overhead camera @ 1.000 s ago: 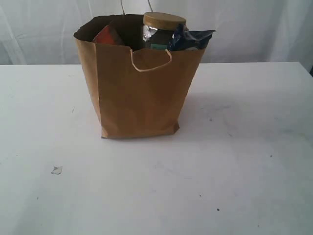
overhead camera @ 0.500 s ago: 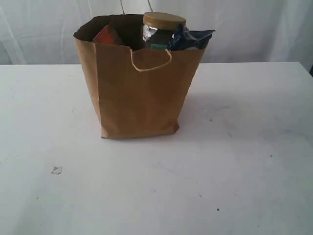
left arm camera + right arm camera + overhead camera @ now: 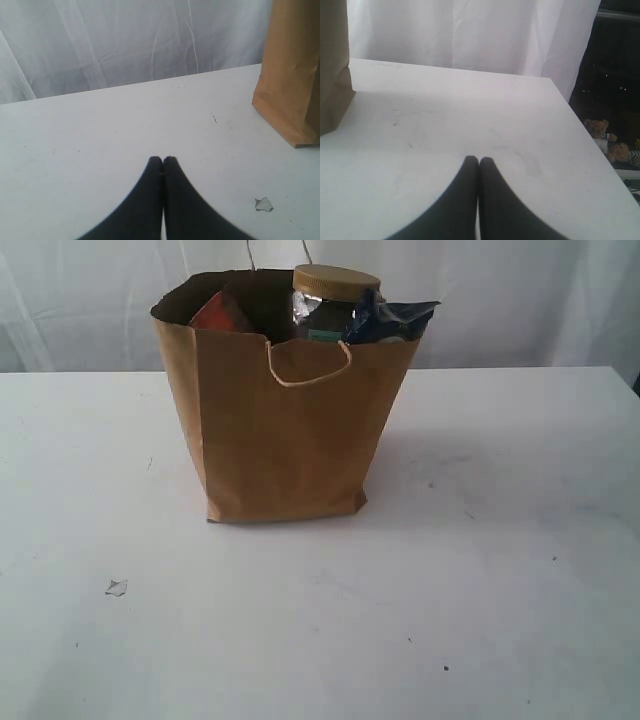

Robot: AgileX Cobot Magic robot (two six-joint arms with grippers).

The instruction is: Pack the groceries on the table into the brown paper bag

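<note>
The brown paper bag (image 3: 285, 430) stands upright at the back middle of the white table (image 3: 450, 590). Out of its rim stick the gold-lidded clear jar (image 3: 335, 302), a dark blue packet (image 3: 392, 320) and the brown pouch with orange label (image 3: 218, 312). Neither arm shows in the exterior view. My left gripper (image 3: 163, 160) is shut and empty over bare table, with the bag's side (image 3: 292, 75) well off from it. My right gripper (image 3: 479, 160) is also shut and empty, and the bag's edge (image 3: 334, 65) lies away from its tips.
A small white crumpled scrap (image 3: 116, 587) lies on the table's front left, also seen near my left gripper as the scrap (image 3: 263, 204). A white curtain (image 3: 520, 300) hangs behind the table. Past the table's right edge are dark space and teddy bears (image 3: 610, 142).
</note>
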